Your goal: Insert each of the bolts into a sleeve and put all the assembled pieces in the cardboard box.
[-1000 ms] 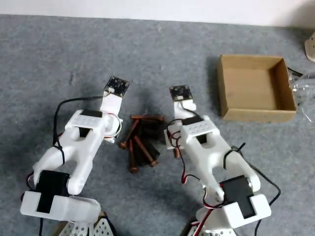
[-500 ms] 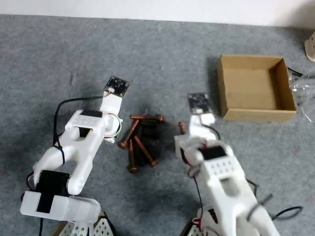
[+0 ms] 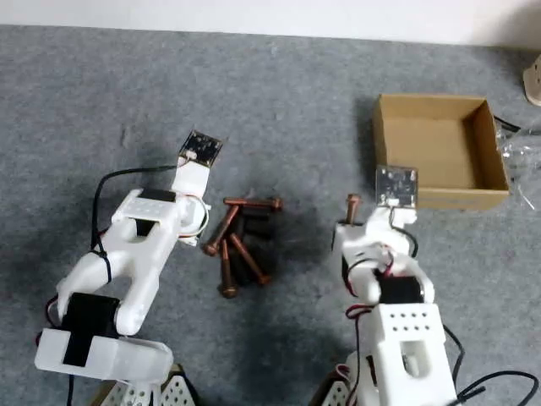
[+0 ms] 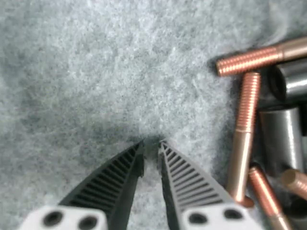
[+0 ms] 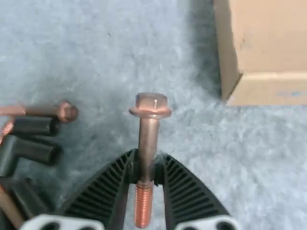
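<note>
My left gripper (image 4: 151, 144) sits low over the grey mat (image 3: 101, 93), its two ribbed fingers (image 4: 115, 182) drawn almost together with only a thin slit between the tips and nothing caught in it. Just beside it lies the loose pile: copper-coloured bolts (image 4: 243, 136) crossing one another, with dark sleeves (image 4: 282, 139) lying among them and touching them. In the high view that pile (image 3: 243, 241) rests on the mat between my two arms, nearer the left one. Farther right, my right gripper (image 5: 147, 159) is clamped on a single bolt (image 5: 149, 125). I hold it by the shank, with the threaded end back between my fingers and the flanged head pointing away from me. This held bolt (image 3: 352, 206) is well apart from the pile, between it and the cardboard box (image 3: 439, 200). The box stands open-topped on the mat, one corner near the bolt's head.
</note>
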Available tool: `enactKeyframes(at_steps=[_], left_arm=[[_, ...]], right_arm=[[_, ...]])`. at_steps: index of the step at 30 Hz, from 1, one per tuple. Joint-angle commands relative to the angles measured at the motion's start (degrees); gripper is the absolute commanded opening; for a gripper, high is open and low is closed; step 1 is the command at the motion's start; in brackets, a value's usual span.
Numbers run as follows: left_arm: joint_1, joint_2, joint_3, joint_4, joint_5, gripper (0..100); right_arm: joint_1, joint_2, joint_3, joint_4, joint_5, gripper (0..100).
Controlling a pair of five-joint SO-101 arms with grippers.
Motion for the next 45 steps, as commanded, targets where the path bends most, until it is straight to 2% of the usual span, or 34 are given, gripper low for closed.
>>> enactKeyframes(at_steps=[1,8,14,19,24,31,35,42,45], left_arm=[[1.1,-0.22,-2.59,0.18,-0.35,6],[1.1,-0.22,-2.51,0.18,-0.35,6],[1.1,-0.31,-2.42,0.18,-0.35,6],[1.1,-0.31,-2.42,0.18,-0.35,6],[1.1,-0.31,-2.33,0.18,-0.35,6],[1.1,-0.31,-2.42,0.18,-0.35,6],[1.1,-0.22,-2.51,0.18,-0.35,6],[-0.57,-0.48,-2.59,0.18,0.0,6],[-3.3,-0.48,-2.68,0.18,3.78,6]], right_arm=[[0.57,4.0,-0.75,-1.63,-0.18,0.4],[-1.71,19.56,-3.21,-1.98,4.04,0.4],[-4.44,33.98,-10.59,-0.75,4.22,1.2],[-4.44,41.27,-18.15,5.49,4.22,13.3],[-4.44,41.36,-20.18,5.67,4.22,15.7],[-4.97,32.4,-20.09,5.67,4.31,15.9],[-11.38,30.37,-20.09,6.02,7.74,15.9],[-24.92,30.29,-20.53,6.73,8.7,15.9],[-28.53,30.29,-20.53,6.55,10.37,15.9]])
